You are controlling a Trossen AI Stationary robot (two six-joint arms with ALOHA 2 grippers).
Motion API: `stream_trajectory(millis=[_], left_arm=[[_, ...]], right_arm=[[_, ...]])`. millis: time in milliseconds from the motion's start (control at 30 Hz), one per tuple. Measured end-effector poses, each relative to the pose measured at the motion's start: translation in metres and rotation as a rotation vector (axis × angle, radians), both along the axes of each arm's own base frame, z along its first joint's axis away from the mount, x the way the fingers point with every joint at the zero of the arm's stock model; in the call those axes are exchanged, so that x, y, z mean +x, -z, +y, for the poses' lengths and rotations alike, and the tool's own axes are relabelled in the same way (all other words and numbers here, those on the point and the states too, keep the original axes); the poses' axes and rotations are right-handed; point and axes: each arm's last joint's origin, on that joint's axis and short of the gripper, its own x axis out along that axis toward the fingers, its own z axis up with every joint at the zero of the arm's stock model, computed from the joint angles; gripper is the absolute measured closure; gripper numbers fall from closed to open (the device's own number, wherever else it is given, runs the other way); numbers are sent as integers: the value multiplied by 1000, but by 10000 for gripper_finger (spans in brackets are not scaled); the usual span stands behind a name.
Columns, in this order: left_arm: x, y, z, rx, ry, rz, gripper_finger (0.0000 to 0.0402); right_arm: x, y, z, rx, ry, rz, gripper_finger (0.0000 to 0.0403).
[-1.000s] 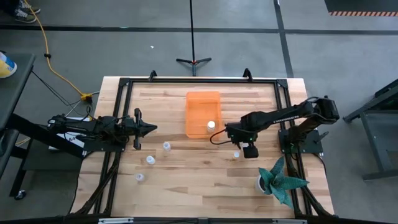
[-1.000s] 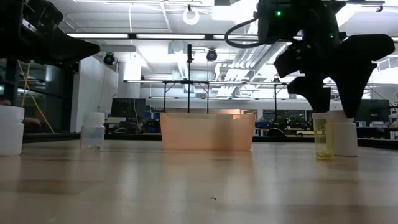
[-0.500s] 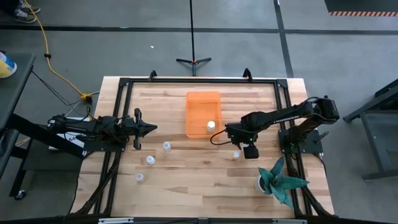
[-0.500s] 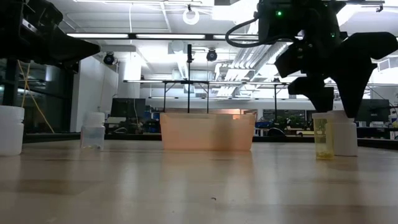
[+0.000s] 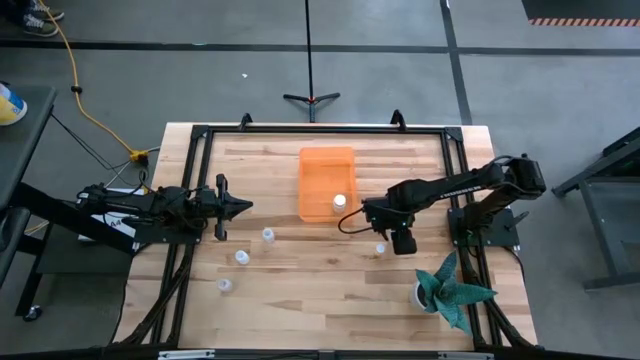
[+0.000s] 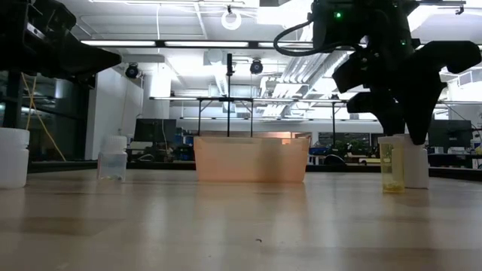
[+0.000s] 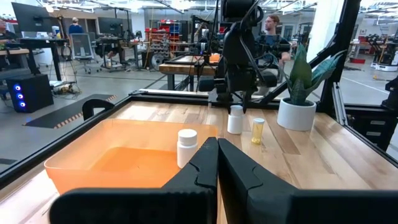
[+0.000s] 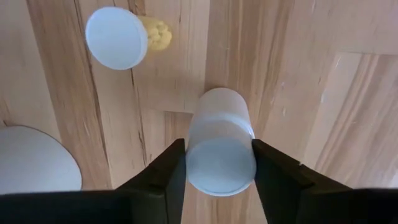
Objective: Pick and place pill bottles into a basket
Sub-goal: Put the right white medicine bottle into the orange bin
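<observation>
Waiting at the table's left edge, left gripper (image 5: 243, 207) pointed toward the middle, fingers (image 7: 205, 163) pressed together with nothing between them. Just past its tip, three pill bottles upright on the bare wood: one (image 5: 268, 235) nearest the tip, a second (image 5: 241, 257) a little nearer the front, a third (image 5: 224, 285) closest to the front edge. At table centre, toward the back, the basket (image 5: 325, 158), with one white-capped bottle (image 5: 340, 201) standing inside, in its front right corner. Right of the basket, right gripper (image 5: 401, 240) pointed down at the table, fingers (image 8: 166, 180) closed on a pale bottle (image 8: 220, 142), gripping it by its sides. Just beside that bottle, another (image 6: 388, 165) with yellowish contents under a white cap, standing on the wood. Farther right, near the front corner, a white pot with a teal plant (image 5: 447, 289), well apart from the bottles.
</observation>
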Motion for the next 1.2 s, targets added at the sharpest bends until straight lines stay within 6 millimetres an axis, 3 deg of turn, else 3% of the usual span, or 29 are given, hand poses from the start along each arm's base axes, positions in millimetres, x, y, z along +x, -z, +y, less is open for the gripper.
stream_trajectory(millis=[300,467,900,1033,1200], left_arm=[[0,0,0,0,0,1,355],[0,0,0,0,0,1,355],[0,0,0,0,0,1,355],[0,0,0,0,0,1,355],[0,0,0,0,0,1,355]], right_arm=[[10,-19,0,-10,-73,-49,230],[19,-41,-5,-101,-130,-106,256],[53,-112,-58,-226,-211,-469,255],[63,-114,-76,-232,-253,-571,253],[77,-93,-98,-240,-269,-546,258]])
